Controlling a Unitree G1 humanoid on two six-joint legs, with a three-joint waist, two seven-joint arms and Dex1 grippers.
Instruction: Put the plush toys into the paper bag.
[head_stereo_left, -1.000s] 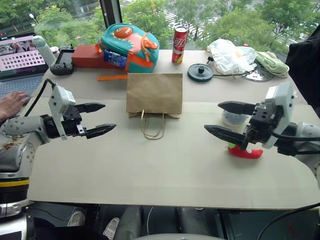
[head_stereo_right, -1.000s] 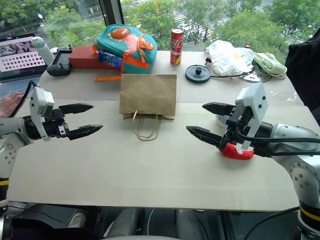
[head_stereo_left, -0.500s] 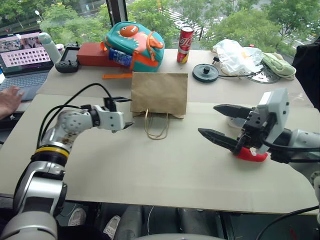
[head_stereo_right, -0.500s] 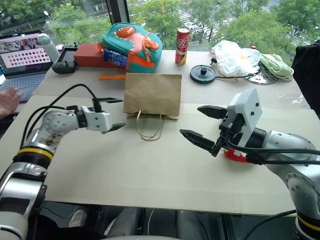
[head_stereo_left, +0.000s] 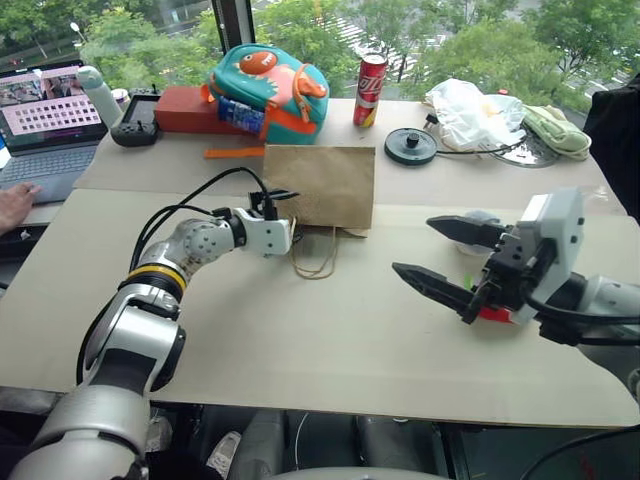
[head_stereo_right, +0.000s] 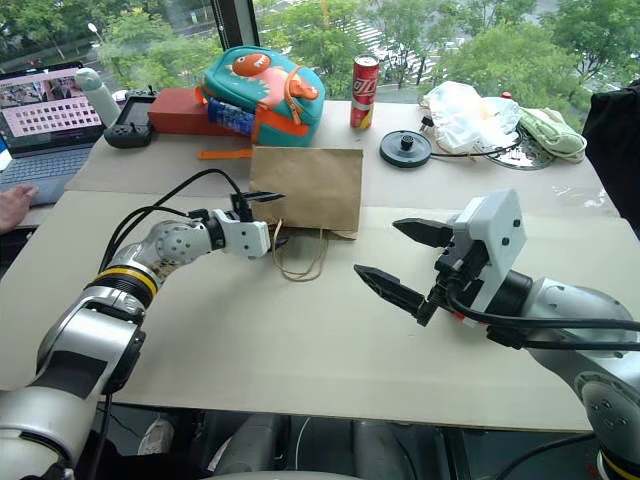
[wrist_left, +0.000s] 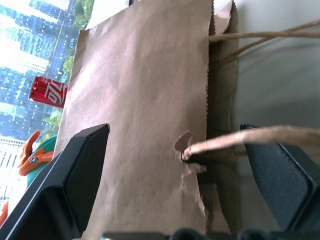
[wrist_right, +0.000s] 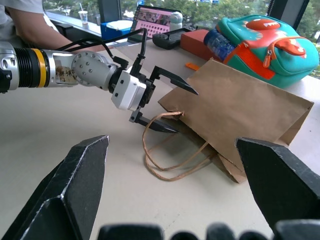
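Left gripper (head_stereo_right: 262, 219) reaches forward with fingers spread; right gripper (head_stereo_right: 400, 262) hovers level, fingers spread wide.

A big pale table by a window

The wide cream-coloured table (head_stereo_left: 300, 330) sits in daylight. Behind it a tall glass window (head_stereo_left: 480, 30) with a dark upright frame post (head_stereo_left: 228, 28) shows green leafy trees (head_stereo_left: 140, 40) outside.
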